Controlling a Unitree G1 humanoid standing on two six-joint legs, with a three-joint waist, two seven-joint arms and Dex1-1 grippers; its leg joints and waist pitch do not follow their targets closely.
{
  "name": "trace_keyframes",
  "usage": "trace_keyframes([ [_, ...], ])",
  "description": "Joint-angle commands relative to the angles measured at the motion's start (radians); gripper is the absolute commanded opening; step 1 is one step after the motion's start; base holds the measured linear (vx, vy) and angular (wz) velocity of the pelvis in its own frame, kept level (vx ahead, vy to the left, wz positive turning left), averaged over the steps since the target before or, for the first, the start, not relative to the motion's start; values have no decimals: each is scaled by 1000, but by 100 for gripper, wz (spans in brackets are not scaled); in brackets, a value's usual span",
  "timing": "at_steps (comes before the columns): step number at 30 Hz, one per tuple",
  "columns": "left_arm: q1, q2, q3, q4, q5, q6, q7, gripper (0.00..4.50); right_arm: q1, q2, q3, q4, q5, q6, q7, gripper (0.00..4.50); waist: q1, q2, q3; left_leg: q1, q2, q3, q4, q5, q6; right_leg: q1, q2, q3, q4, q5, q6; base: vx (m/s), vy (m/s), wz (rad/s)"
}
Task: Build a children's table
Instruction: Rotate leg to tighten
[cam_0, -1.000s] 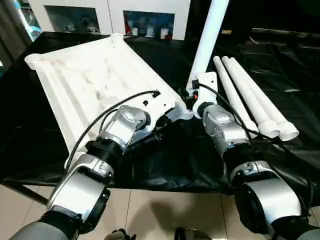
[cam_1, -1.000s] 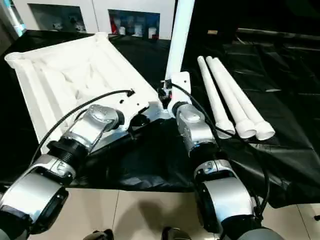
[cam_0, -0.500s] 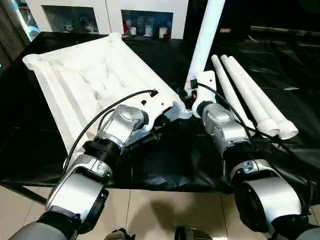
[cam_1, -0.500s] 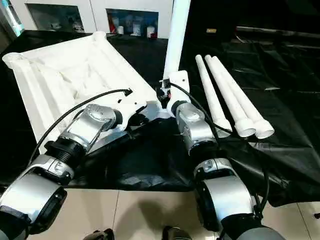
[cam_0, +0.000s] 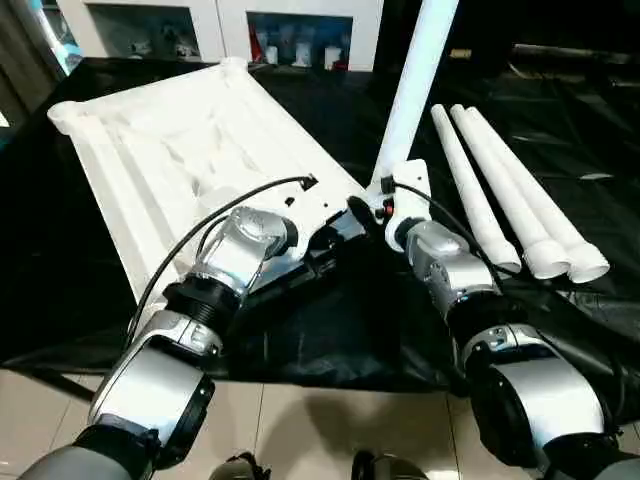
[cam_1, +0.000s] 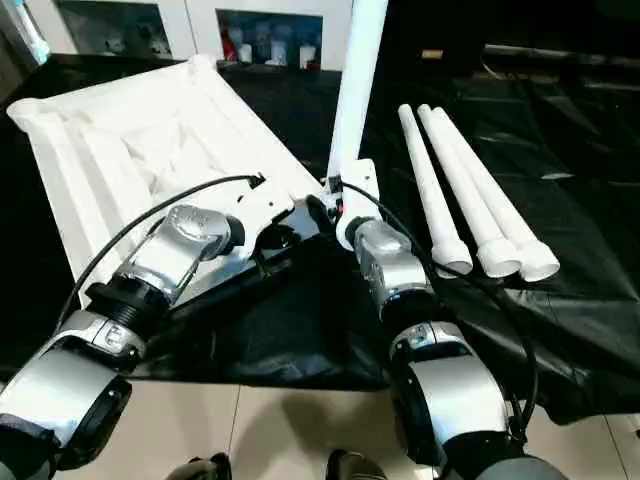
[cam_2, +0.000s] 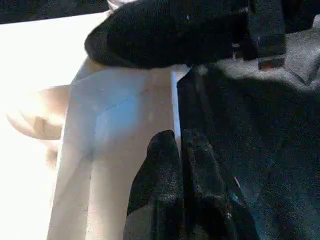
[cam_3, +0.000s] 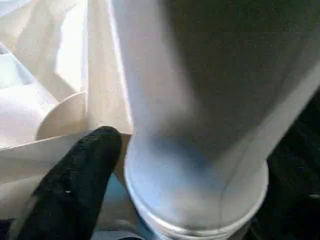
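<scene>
Black sheeting (cam_0: 330, 320) covers the work surface, and the tabletop (cam_0: 170, 160) lies on it underside up. One leg (cam_0: 415, 80) stands upright in the corner socket (cam_3: 200, 200) of the tabletop nearest the robot (its long axis is close to vertical). The right gripper (cam_0: 385, 205) sits at the foot of this leg, with one black finger (cam_3: 75, 170) just beside the socket collar; it is partly spread and opening, not clamped on the leg. The left gripper (cam_2: 180, 165) has its fingers pressed together and rests against the tabletop edge beside the same corner. Three spare legs (cam_0: 510, 200) lie flat, side by side, beyond the standing leg from the tabletop, nearer the right arm, long axes running away from the robot.
</scene>
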Motion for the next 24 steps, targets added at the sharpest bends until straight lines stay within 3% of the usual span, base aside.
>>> trace_keyframes([
  [1,7,-21,-32,-17,-7,-20,-25,0,41,39,22,76,5,38,54,426,-2,14,-53,-2,47,-5,-53,-147,79,44,-76,57,-66,-139,-261,0,0,0],
  [6,12,-18,-31,-27,-8,-23,-34,0,42,32,28,55,1,19,70,445,-4,16,-56,0,48,-2,-47,-101,104,50,-74,55,-54,-36,-297,0,0,0],
  [12,25,-4,-29,-49,-13,-31,-50,0,62,2,27,-18,-8,1,77,445,-4,13,-61,0,46,2,-43,-95,114,54,-72,56,-47,9,-305,0,0,0],
  [16,42,13,-27,-64,-17,-39,-62,0,104,-22,35,-105,-17,13,79,445,-2,11,-66,-2,44,3,-35,-33,146,59,-71,56,-37,100,-312,0,0,0],
  [17,49,17,-26,-69,-19,-43,-67,0,121,-28,39,-134,-18,20,87,445,-3,8,-72,-3,41,3,-29,16,174,61,-67,56,-28,175,-322,0,0,0],
  [20,73,32,-22,-99,-33,-52,-96,0,176,-51,62,-221,-34,19,110,445,-1,8,-77,-6,42,3,-21,67,221,61,-69,54,-19,254,-334,0,0,0],
  [22,79,37,-23,-105,-35,-58,-102,0,187,-57,64,-240,-35,21,116,445,-1,8,-80,-6,41,2,-16,90,242,59,-66,52,-14,280,-339,0,0,0],
  [24,91,49,-25,-119,-40,-63,-116,0,215,-72,71,-291,-34,28,139,445,-2,7,-78,-6,43,3,-15,71,245,56,-67,52,-16,242,-342,0,0,0],
])
